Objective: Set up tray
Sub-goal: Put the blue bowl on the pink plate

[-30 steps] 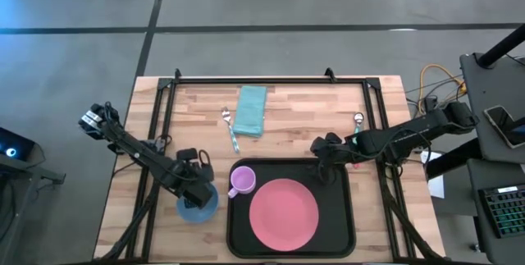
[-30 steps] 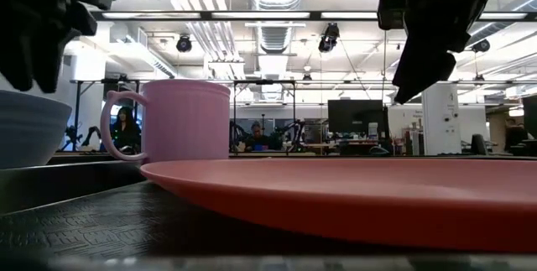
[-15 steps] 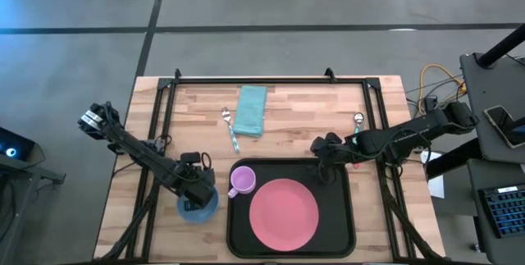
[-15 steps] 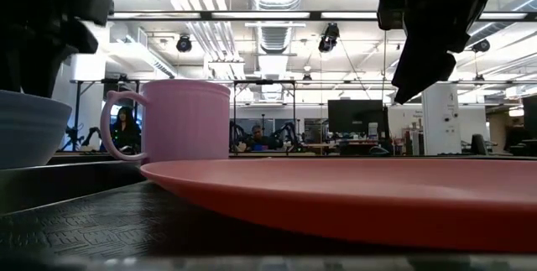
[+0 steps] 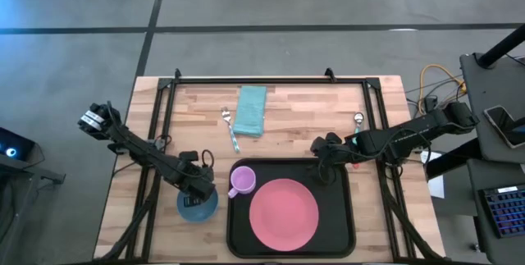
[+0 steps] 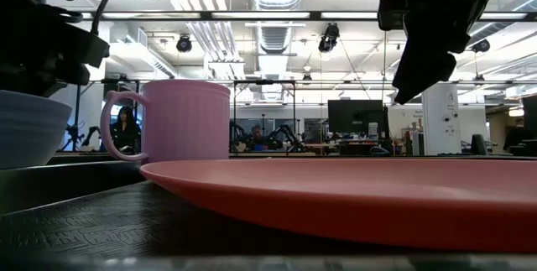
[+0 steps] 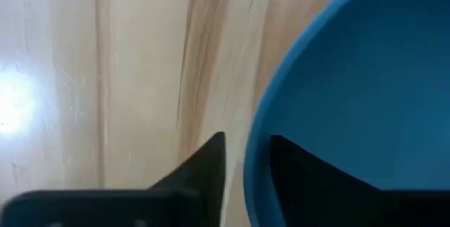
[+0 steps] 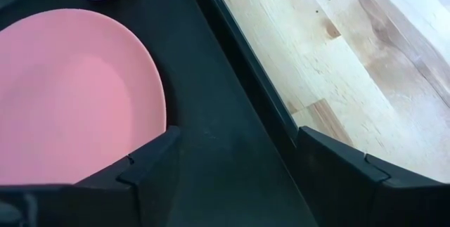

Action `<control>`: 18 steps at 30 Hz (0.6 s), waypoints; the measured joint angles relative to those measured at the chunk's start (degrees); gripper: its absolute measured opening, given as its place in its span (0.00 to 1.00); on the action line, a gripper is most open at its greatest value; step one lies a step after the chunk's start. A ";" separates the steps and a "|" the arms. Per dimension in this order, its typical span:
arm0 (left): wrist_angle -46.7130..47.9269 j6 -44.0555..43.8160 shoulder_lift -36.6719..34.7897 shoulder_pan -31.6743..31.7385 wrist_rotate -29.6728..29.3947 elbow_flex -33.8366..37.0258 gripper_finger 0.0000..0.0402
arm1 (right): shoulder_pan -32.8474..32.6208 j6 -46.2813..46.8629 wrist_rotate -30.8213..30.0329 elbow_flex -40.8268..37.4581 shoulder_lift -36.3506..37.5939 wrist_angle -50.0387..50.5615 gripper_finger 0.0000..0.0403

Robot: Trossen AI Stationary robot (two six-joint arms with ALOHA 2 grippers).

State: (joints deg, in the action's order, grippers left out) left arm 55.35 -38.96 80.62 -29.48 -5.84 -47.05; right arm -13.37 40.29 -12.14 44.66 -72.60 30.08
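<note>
The wooden table [image 5: 287, 121] carried everything, with the black tray [image 5: 344, 216] lying on its near half, its far edge directly beneath the right gripper [image 5: 321, 152]. In the right wrist view the tray's raised rim [image 8: 242, 65] ran between that gripper's two fingers [image 8: 151, 167], which stood wide apart and held nothing; bare wood lay just past one finger and tray floor under the other.

The pink plate [image 5: 283, 212] sat in the middle of the tray, near the right gripper's open jaws but apart from them, its edge showing close to one finger in the right wrist view [image 8: 77, 93]. The teal cloth [image 5: 251, 110] lay folded on the far side of the table, well apart from both grippers.

The blue bowl [image 5: 197, 204] stood on bare wood just beside the tray's left edge. The left gripper [image 5: 199, 189] was at the bowl's rim: in the left wrist view one finger [image 7: 200, 167] sat outside the rim [image 7: 256, 157] and the other inside, the jaws narrow around the bowl's wall.

The lilac mug [image 5: 241, 181] stood upright in the tray's far left corner, just beside the left gripper and between the two grippers. A fork [image 5: 230, 130] lay beside the cloth, well beyond the left gripper. A spoon [image 5: 358, 119] lay by the table's right rail, beyond the right gripper.
</note>
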 joint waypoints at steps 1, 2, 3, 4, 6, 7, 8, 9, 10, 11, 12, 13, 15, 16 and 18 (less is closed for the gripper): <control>0.03 0.02 0.00 0.00 0.00 -0.07 0.17 | 0.00 0.00 0.00 -0.02 0.00 0.09 0.64; 0.01 0.02 0.00 0.00 -0.01 -0.21 0.14 | 0.00 0.00 0.00 -0.06 0.00 0.07 0.64; -0.06 0.02 0.00 0.00 -0.04 -0.45 0.10 | 0.00 0.00 0.00 -0.10 0.00 0.11 0.64; -0.22 -0.15 0.00 0.00 -0.05 -0.59 0.07 | 0.00 0.00 0.00 -0.12 0.00 0.16 0.63; -0.32 -1.23 -0.13 0.02 0.32 -0.77 0.02 | 0.00 0.01 0.00 -0.21 0.00 0.18 0.63; -0.26 -1.86 -0.17 0.02 0.48 -0.83 0.02 | 0.01 0.02 0.00 -0.21 0.00 0.19 0.62; -0.14 -2.29 -0.17 0.02 0.60 -0.95 0.02 | 0.00 0.02 0.00 -0.21 0.00 0.18 0.62; -0.04 -2.57 -0.14 0.02 1.04 -1.14 0.02 | 0.00 0.02 0.00 -0.21 0.00 0.20 0.61; 0.04 -2.72 -0.11 0.02 1.74 -1.56 0.01 | 0.00 0.02 0.00 -0.21 0.00 0.20 0.61; 0.03 -3.01 -0.09 0.02 2.52 -2.19 0.01 | 0.00 0.04 0.02 -0.21 0.00 0.20 0.61; 0.18 -3.56 -0.09 0.00 2.97 -3.01 0.00 | 0.00 0.04 0.00 -0.21 0.00 0.24 0.60; 0.63 -4.05 -0.06 -0.01 3.26 -4.13 0.00 | 0.00 0.04 0.02 -0.21 0.00 0.30 0.60; 2.27 -4.72 0.00 -0.11 4.02 -7.27 0.00 | 0.00 0.07 0.02 -0.21 0.00 0.83 0.59; 3.53 -5.16 0.00 -0.11 4.34 -9.39 0.00 | 0.00 0.12 0.02 -0.21 0.00 1.10 0.59; 6.31 -5.99 0.00 -0.11 5.09 -13.91 0.00 | 0.02 0.13 0.02 -0.21 0.00 1.36 0.58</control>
State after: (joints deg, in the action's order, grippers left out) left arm 61.66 -44.95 80.62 -29.58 -0.76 -60.95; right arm -13.34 40.42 -12.12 44.45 -72.60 31.44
